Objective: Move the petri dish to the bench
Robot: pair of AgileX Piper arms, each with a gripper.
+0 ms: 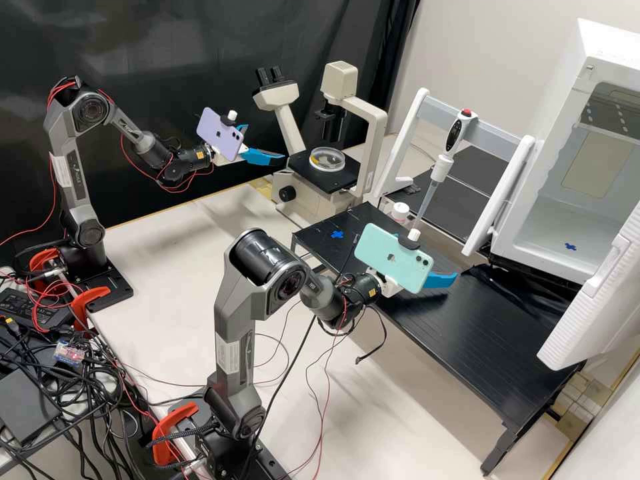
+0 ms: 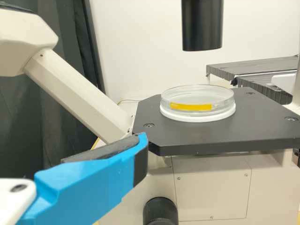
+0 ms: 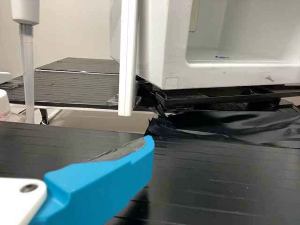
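In the high view my left gripper (image 1: 265, 142) stands open, short of the microscope stage and beside the petri dish (image 1: 327, 159). That clear, round dish rests on the black stage. The left wrist view shows the dish (image 2: 198, 103) upright on a white base, something yellow inside, and one finger of my left gripper (image 2: 137, 157) lower than the stage, apart from the dish. Over the black slatted bench (image 1: 433, 327) is my right gripper (image 1: 441, 280), partly behind its phone. In the right wrist view, my right gripper (image 3: 145, 157) is open, its visible pad touching nothing.
The microscope's lamp arm (image 1: 373, 127) rises beside the stage. A pipette (image 1: 440, 163) hangs on a white stand behind the bench, near a small white-capped bottle (image 1: 400, 212). A white open-doored chamber (image 1: 533, 220) stands at the right. A blue cross (image 1: 337, 235) marks the bench's far left part.
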